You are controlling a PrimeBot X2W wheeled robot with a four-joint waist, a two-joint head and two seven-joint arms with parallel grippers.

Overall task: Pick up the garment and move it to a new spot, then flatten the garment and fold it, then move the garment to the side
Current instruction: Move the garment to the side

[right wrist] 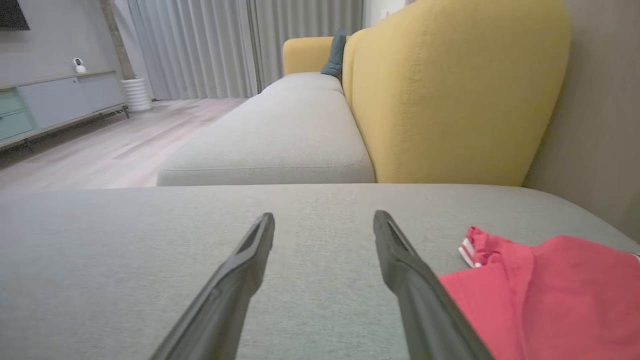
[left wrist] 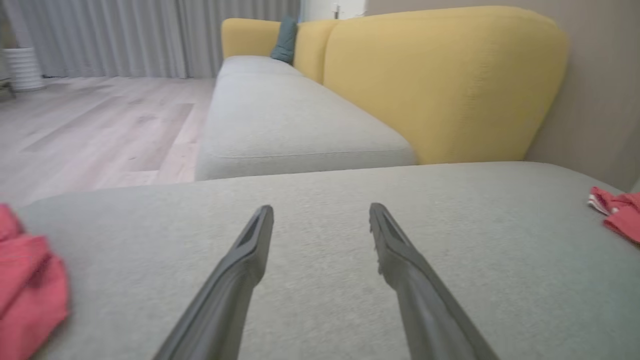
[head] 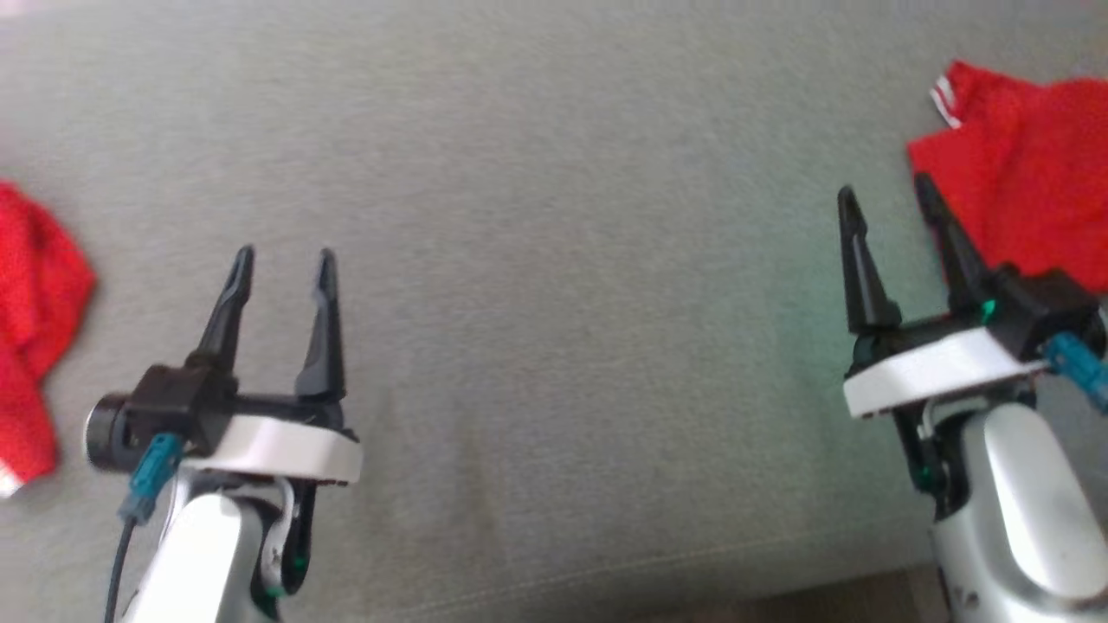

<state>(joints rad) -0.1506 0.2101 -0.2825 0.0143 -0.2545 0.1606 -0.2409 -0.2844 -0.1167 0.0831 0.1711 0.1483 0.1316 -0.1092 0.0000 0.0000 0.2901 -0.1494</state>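
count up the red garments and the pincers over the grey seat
red garments: 2, left garment and right garment
pincers: 2, left pincer and right pincer, both open
total: 4

We note matt woven cloth on the cushion (head: 554,216). The garment (head: 1030,164) is soft cloth; fingers (head: 322,337), matt plastic.

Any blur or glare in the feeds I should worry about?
Head view: soft, green glow on the cushion beside the right pincer. Left wrist view: left red garment smeared. Right wrist view: clearest, no glare, right red garment readable.
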